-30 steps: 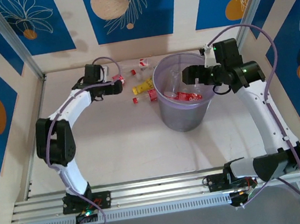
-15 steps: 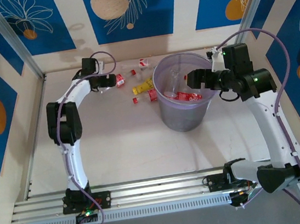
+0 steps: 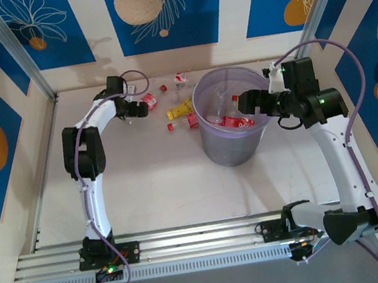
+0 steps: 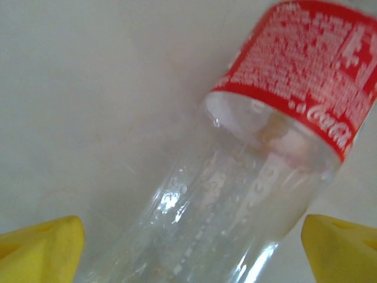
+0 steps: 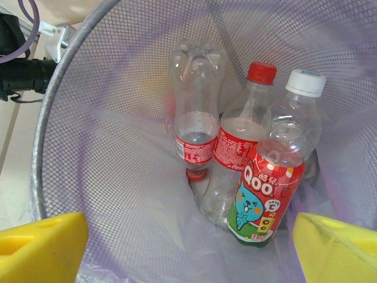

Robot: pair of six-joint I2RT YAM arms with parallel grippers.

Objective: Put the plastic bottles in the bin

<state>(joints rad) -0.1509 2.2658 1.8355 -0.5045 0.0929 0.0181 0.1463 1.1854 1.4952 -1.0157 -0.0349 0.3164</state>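
A clear plastic bottle (image 4: 235, 177) with a red label lies on the table between my left gripper's (image 4: 191, 256) yellow fingers (image 4: 41, 247), which stand open on either side of it. From above, that left gripper (image 3: 141, 106) is at the back left, at this bottle (image 3: 150, 102). The bin (image 3: 206, 136) stands at the back middle. My right gripper (image 3: 245, 101) hovers open over its right rim. Looking down from the right wrist, the right gripper (image 5: 188, 253) holds nothing, and three bottles lie in the bin (image 5: 59, 94): a white-capped one (image 5: 268, 188), a red-capped one (image 5: 238, 141) and an upside-down one (image 5: 194, 112).
More bottles lie left of the bin: a yellow one (image 3: 179, 108), a red-labelled one (image 3: 192, 119) and small ones near the back wall (image 3: 181, 79). A wall panel runs close behind them. The table's near half lies between the arm bases.
The left arm has stretched out and its gripper has settled around the red-labelled bottle, jaws narrowing a little. The right gripper has drawn slightly right over the bin.
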